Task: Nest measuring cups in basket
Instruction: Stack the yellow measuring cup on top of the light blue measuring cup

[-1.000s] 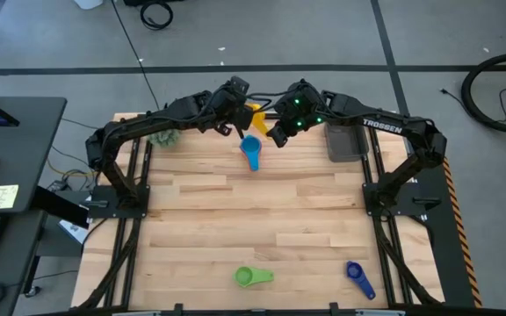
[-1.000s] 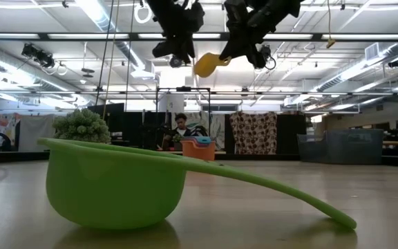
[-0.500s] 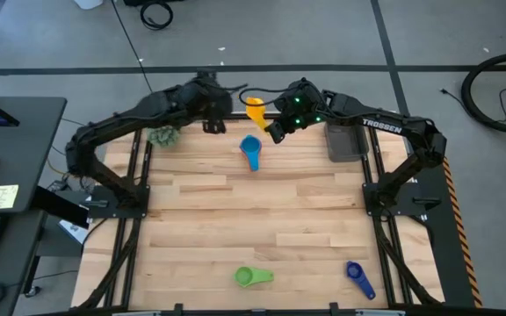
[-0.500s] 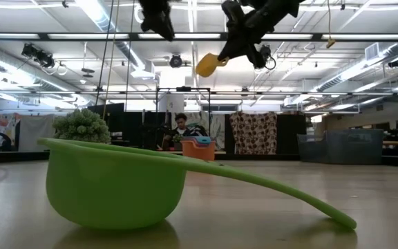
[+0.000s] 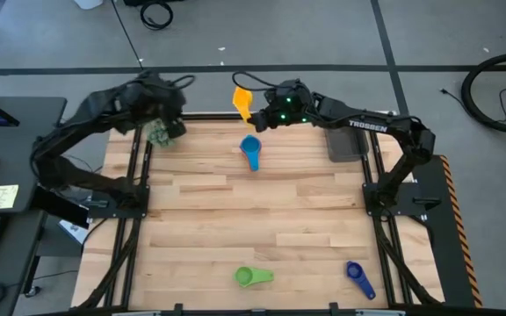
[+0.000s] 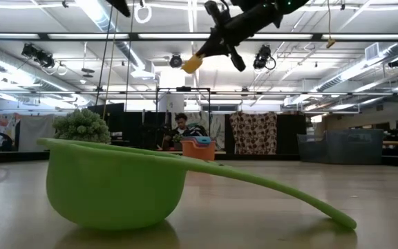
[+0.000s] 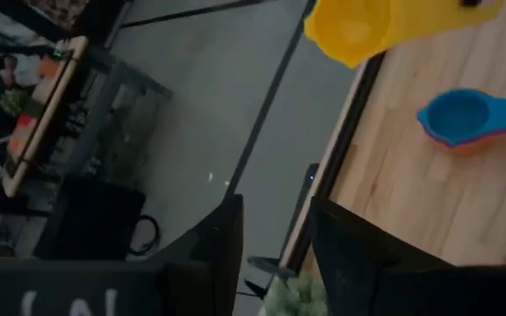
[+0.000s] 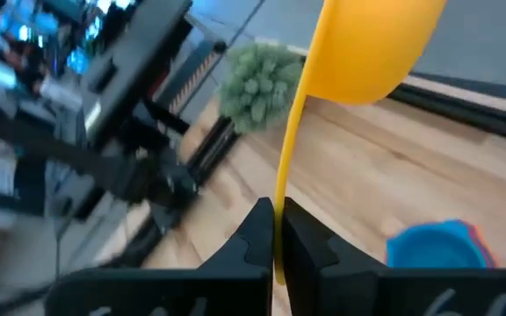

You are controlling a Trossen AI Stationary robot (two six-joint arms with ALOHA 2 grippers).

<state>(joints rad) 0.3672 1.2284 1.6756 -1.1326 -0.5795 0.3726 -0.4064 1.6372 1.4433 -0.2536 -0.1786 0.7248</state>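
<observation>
Measuring cups are scattered, as you can see: a small nested stack (image 5: 251,151) with a blue cup on top sits near the table's far edge, the green cup (image 5: 253,277) and dark blue cup (image 5: 358,278) lie at the near edge, well apart. Your right gripper (image 5: 251,112) is clenched on the yellow cup (image 5: 241,100) by its handle, high above the far edge. The basket (image 5: 347,143) sits at the far right. Your left gripper (image 5: 167,112), fingers parted and empty, hangs beside the plant ball (image 5: 159,134).

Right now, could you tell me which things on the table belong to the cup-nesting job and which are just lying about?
Job:
yellow cup, in right gripper
stacked cups
green cup
dark blue cup

Lying about:
basket
plant ball
</observation>
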